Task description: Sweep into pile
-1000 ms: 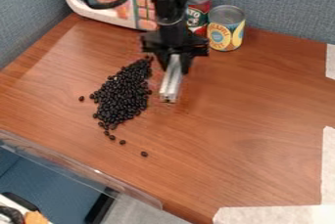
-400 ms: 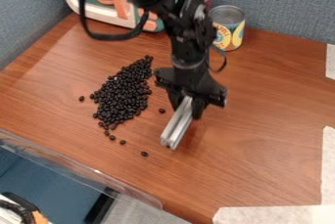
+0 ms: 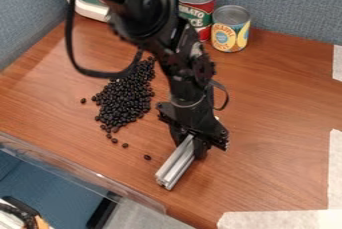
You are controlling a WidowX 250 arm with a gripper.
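Observation:
My gripper (image 3: 189, 145) hangs low over the front middle of the table, right of the beans, shut on a silver metal bar (image 3: 176, 163). The bar slants down to the left, its far end near the front edge. Small black beans form an elongated heap (image 3: 125, 99) left of the arm, whose cable and upper links cross over the heap's top. A few strays lie apart: one bean (image 3: 83, 101) to the left, one bean (image 3: 125, 145) below the heap, and one bean (image 3: 147, 157) just left of the bar.
Two cans, a red one (image 3: 197, 10) and a yellow one (image 3: 231, 29), stand by the back wall. A toy microwave (image 3: 91, 9) is at the back left. A clear plastic edge (image 3: 87, 170) borders the front left; white tape (image 3: 280, 219) marks the front right.
The gripper and its bar have moved toward the front of the table, first also rightward, then slightly left. The heap looks much the same; a stray bean right of it is now hidden behind the arm.

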